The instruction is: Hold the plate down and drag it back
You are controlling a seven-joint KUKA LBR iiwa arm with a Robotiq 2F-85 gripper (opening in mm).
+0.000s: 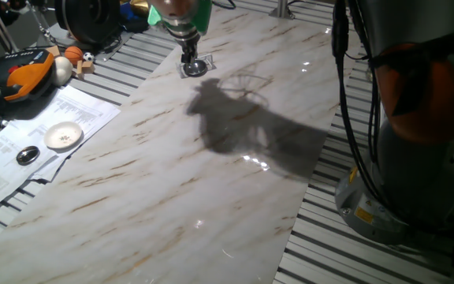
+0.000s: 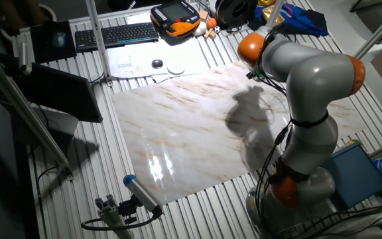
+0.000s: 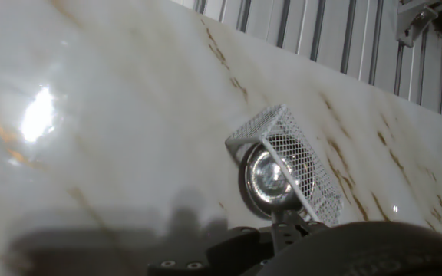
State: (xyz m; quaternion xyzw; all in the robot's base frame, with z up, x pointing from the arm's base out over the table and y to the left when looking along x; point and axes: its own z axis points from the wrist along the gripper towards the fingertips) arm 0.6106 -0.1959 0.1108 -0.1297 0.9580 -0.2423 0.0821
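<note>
Marble-patterned board (image 1: pixel 172 166) covers the middle of our ribbed metal table (image 1: pixel 353 252), and we take that board as our landmark throughout. Our gripper (image 1: pixel 189 60) stands upright near the board's far edge in one fixed view, its tip above the plate (image 1: pixel 196 68), a small shiny silver-grey dish lying flat on the board. The fingers are closed; they look narrow and close together, hanging above the plate. In the hand view the plate (image 3: pixel 271 178) shows as a bright round dish, with a small wire-mesh piece (image 3: pixel 290 157) lying across it; how the mesh is attached we cannot make out. The gripper itself is not clear in the other fixed view, where the arm (image 2: pixel 310 99) hides it.

Around the plate, the board carries the dark shadow (image 1: pixel 251 130) of the arm toward its middle. Off the board's left side lie white printed papers (image 1: pixel 30 142), and on them a white saucer (image 1: pixel 64 136) with a brownish centre, and a small dark round object (image 1: pixel 27 155) beside it. Farther beyond the board's left corner sit an orange and black handheld controller (image 1: pixel 22 75), a white ball (image 1: pixel 61 69) and an orange ball (image 1: pixel 73 54). A keyboard (image 2: pixel 115 34) lies beyond the papers in the other fixed view.
</note>
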